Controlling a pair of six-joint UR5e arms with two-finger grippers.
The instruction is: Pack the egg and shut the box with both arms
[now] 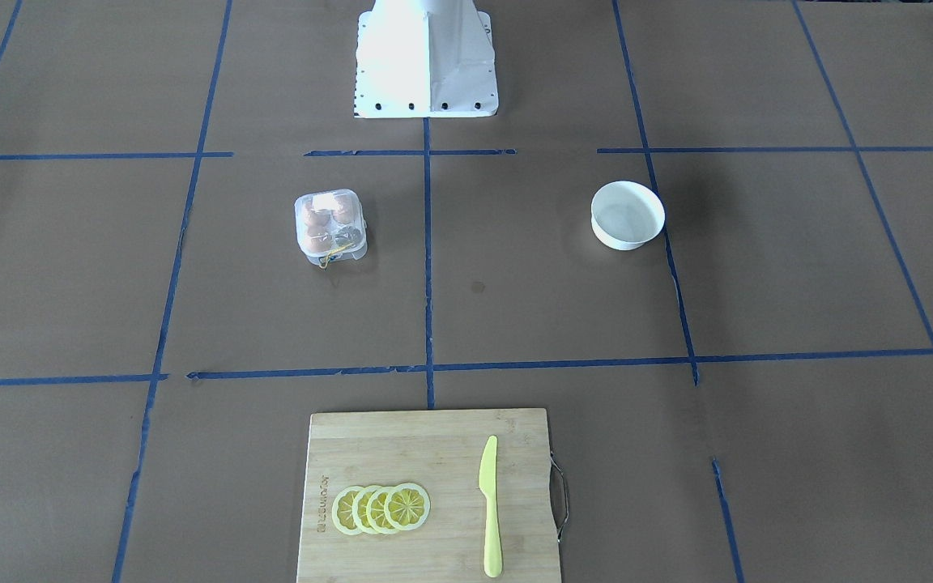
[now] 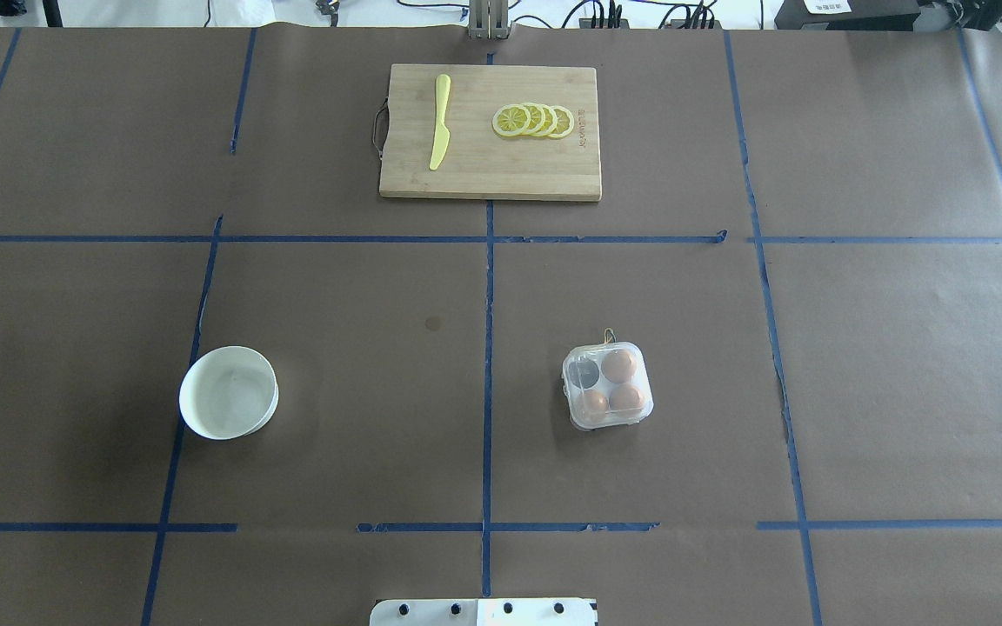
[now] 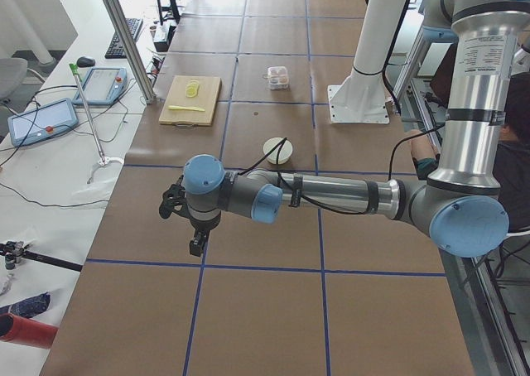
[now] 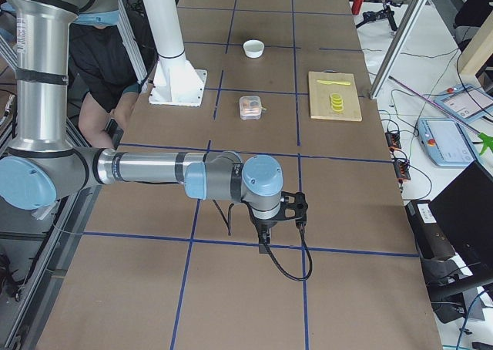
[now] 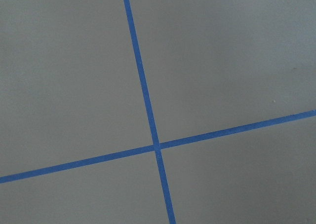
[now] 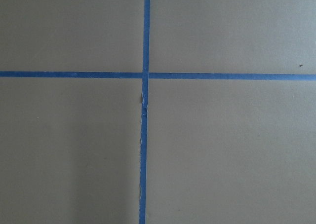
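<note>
A small clear plastic four-cell egg carton (image 2: 607,385) sits on the brown paper-covered table, a short way in front of the robot's white pedestal base (image 1: 426,61) and toward the robot's right. Three smooth tan-brown eggs (image 2: 619,365) fill three cells. The fourth cell looks dark and holds no egg that can be seen. The clear lid appears folded over them, though this is hard to confirm. A thin yellow string (image 1: 329,257) hangs off the carton's edge farthest from the base. A round white bowl (image 2: 229,402), empty, stands in front of the base toward the robot's left.

The left gripper (image 3: 195,242) and the right gripper (image 4: 266,238) hang over bare table far out to either side of the base. Whether their fingers are spread or closed cannot be told.

The eggs are likely light, slippery and brittle, so they are best cradled gently across the widest part. The carton is probably thin, springy and prone to sliding. One gripper should steady a side wall while the other presses the lid's free edge.
</note>
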